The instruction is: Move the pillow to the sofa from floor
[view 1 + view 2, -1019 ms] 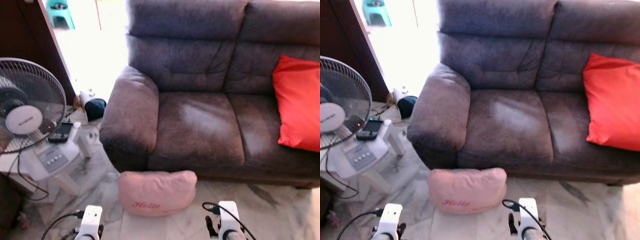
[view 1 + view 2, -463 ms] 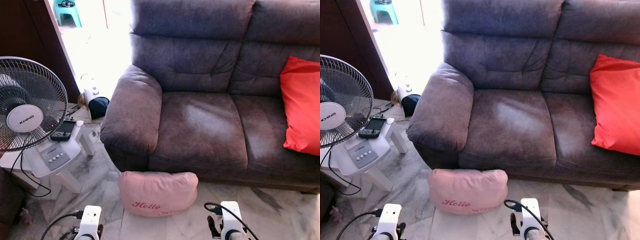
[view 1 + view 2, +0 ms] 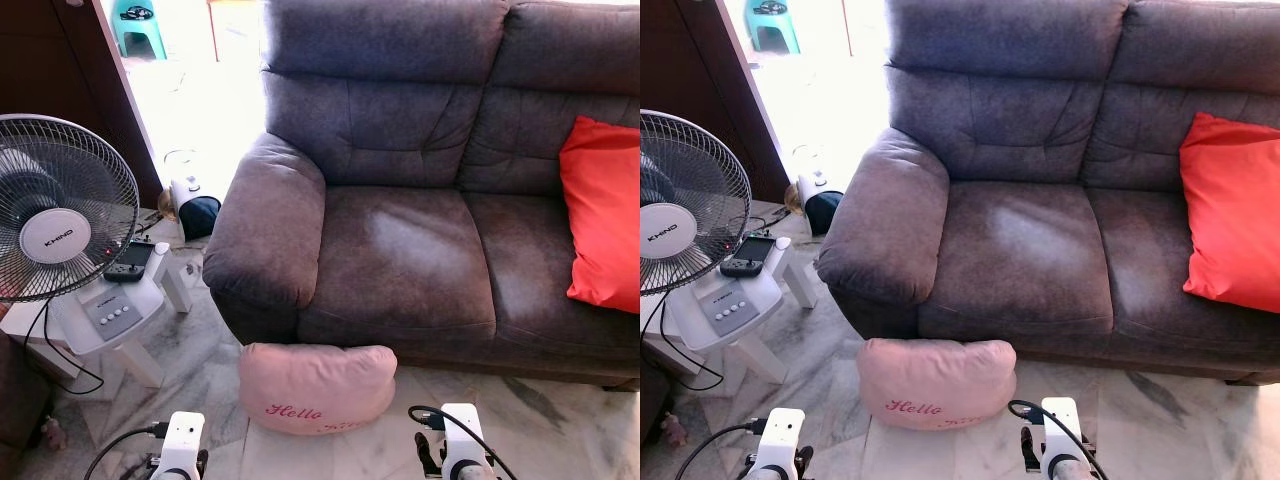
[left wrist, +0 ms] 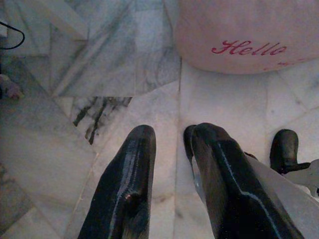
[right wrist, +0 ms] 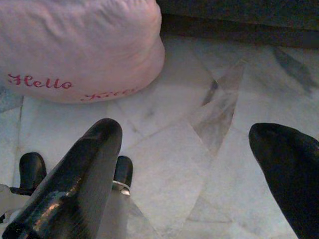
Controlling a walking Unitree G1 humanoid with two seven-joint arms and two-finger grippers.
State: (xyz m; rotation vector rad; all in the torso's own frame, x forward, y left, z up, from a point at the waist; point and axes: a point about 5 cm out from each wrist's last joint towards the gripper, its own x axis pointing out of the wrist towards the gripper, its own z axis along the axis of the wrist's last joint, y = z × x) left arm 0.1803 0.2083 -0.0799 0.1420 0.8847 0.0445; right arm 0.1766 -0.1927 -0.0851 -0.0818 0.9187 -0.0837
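A pink pillow (image 3: 317,388) with "Hello" in red script lies on the marble floor, leaning against the front of the dark brown sofa (image 3: 400,250), below its left seat. My two arms hang low in front of it: left wrist (image 3: 180,448), right wrist (image 3: 460,448). In the left wrist view, my left gripper (image 4: 172,132) hovers over the floor a short way from the pillow (image 4: 239,35), its fingers nearly together and holding nothing. My right gripper (image 5: 189,129) stands wide open above the floor, close to the pillow's (image 5: 75,50) right end.
A red cushion (image 3: 605,215) rests on the sofa's right seat. To the left stand a fan (image 3: 55,235) and a white stool (image 3: 110,320) bearing a black device (image 3: 128,262), with cables trailing down. A small dark and white object (image 3: 190,205) sits by the armrest.
The camera has steadied and shifted slightly, so the whole picture has moved and sharpened. The pillow and both arms have kept their places.
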